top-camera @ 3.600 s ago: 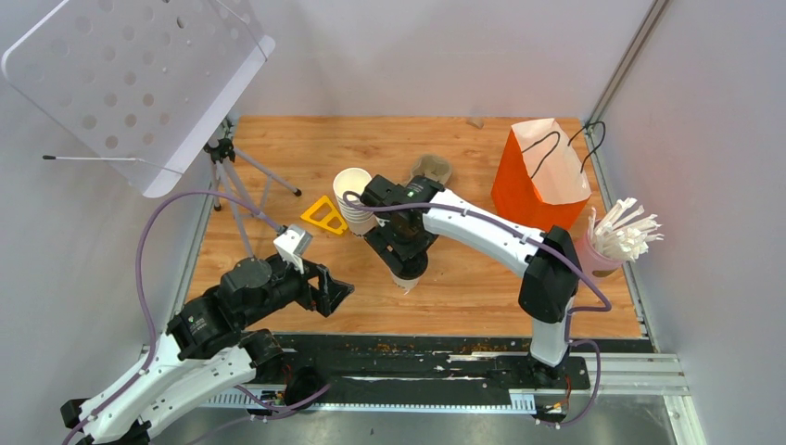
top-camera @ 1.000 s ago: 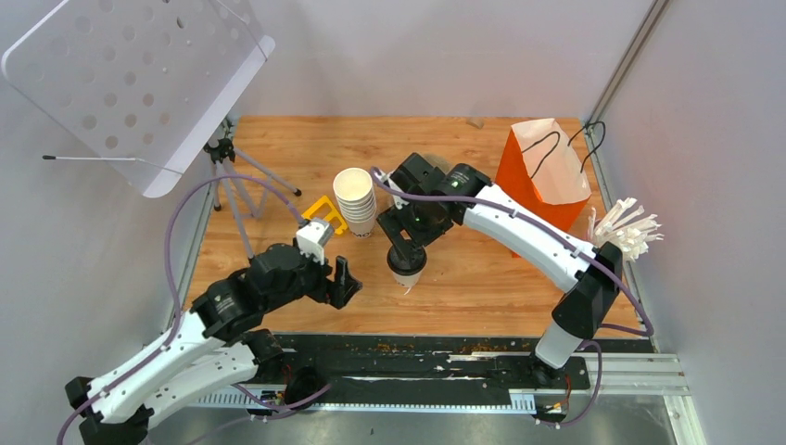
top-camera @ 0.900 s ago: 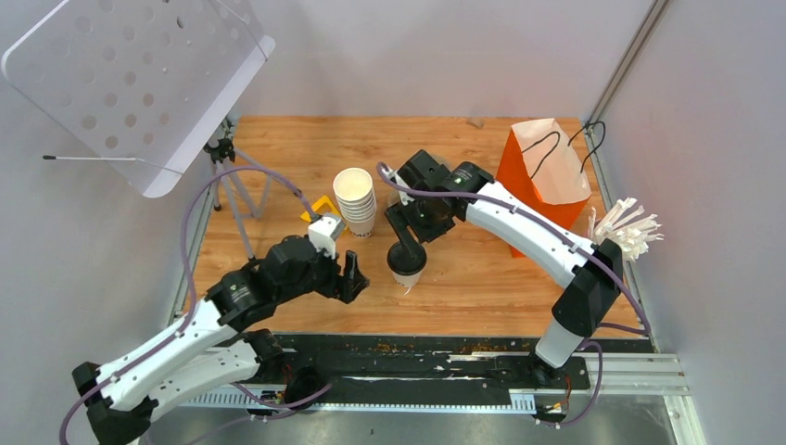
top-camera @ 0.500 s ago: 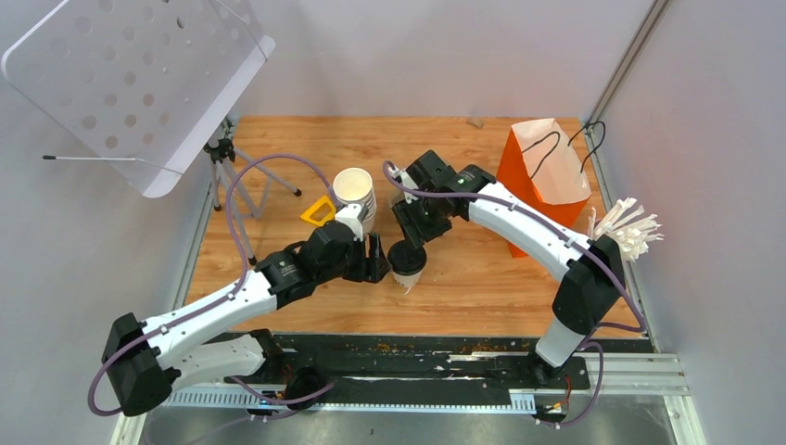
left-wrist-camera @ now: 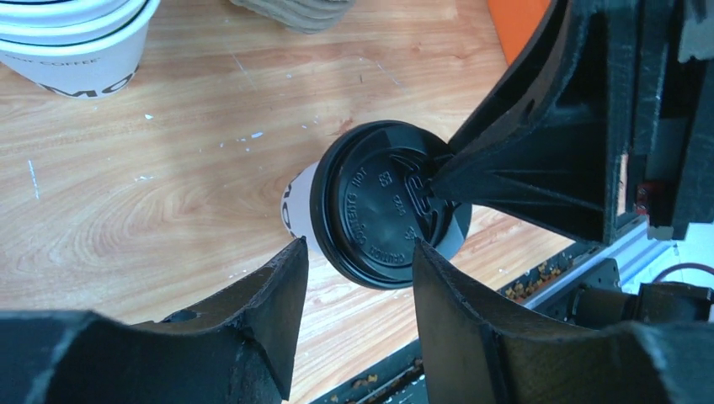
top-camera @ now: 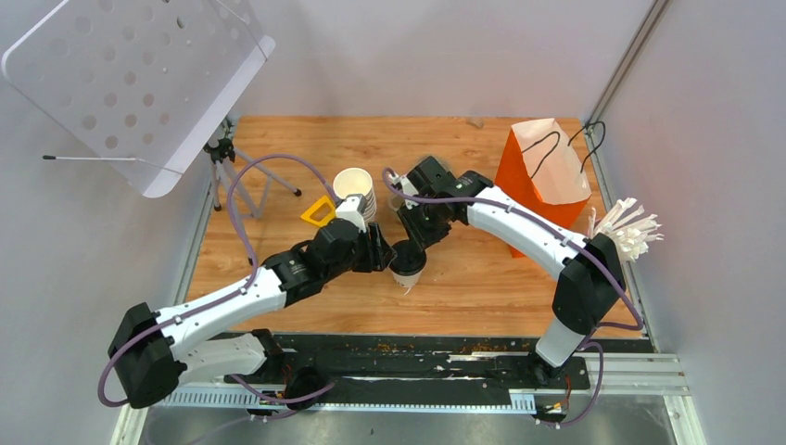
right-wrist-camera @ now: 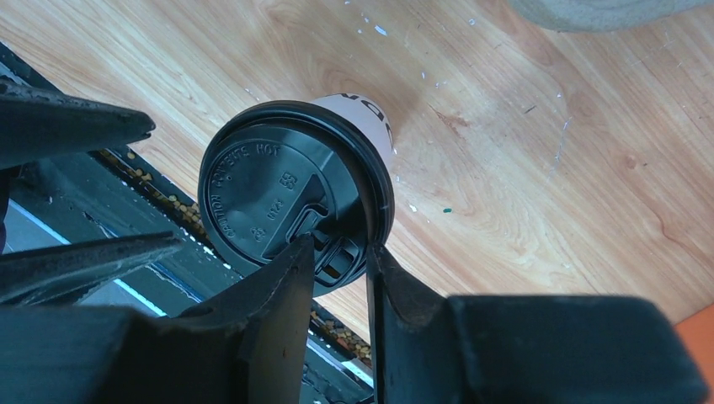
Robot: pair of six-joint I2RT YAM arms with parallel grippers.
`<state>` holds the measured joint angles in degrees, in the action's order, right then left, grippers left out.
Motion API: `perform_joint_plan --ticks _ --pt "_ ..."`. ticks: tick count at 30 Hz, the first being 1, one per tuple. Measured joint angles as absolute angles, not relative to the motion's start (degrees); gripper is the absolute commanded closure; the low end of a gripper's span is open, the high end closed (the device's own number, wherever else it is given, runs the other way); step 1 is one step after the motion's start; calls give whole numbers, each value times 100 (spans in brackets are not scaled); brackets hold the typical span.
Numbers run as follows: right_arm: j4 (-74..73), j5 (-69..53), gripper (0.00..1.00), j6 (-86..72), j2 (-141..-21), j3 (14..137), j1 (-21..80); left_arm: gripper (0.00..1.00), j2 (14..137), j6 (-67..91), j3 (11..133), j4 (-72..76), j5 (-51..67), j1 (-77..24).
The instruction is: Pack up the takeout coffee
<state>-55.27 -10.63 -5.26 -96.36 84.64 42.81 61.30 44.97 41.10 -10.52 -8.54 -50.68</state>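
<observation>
Top view: wooden table (top-camera: 482,287) w/ both arms reaching in to its middle. The takeout coffee, a white paper cup w/ dark lettering and a round black plastic lid (right-wrist-camera: 278,194), stands upright on the wood just 6 o'clock of table centre, lid on.

L gripper (left-wrist-camera: 358,246) meets the cup from 9 o'clock. Its jaws are spread, one black finger (left-wrist-camera: 269,303) each side of the near part of the lid rim. Contact w/ cup wall: can't tell.

R gripper (right-wrist-camera: 341,244) comes in from approx 12–1 o'clock, tips over the far edge of the lid by the sip opening. Jaws nearly together, only a narrow slit btwn them w/ a bit of lid showing in it. Whether it's actually pinching the rim: can't tell. In the left wrist view one of its fingertips touches the lid top.

Around the cup, top view:
- stack of lidless white paper cups (top-camera: 354,195) at 10–11 o'clock, near, not touching
- yellow triangular plastic piece (top-camera: 318,212) at 10 o'clock, beyond the L gripper
- orange paper bag w/ black cord handles (top-camera: 542,181) at 2 o'clock, upright, mouth open, well apart
- pink holder of white straws (top-camera: 623,234) at 3 o'clock, at the table's edge
</observation>
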Motion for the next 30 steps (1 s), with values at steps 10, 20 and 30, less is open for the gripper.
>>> perform_joint_plan --ticks 10,20,30 --pt "-5448 -1052 73 -519 -9633 8296 4281 54 6617 4508 4088 -698 -910 -5061" --pt "-5271 -1037 73 -519 -9461 8012 4268 64 6936 4477 4088 -480 -764 -5059" --pt "-4825 -1059 75 -521 -9179 7603 4257 65 6855 4495 3933 -329 -792 -5054"
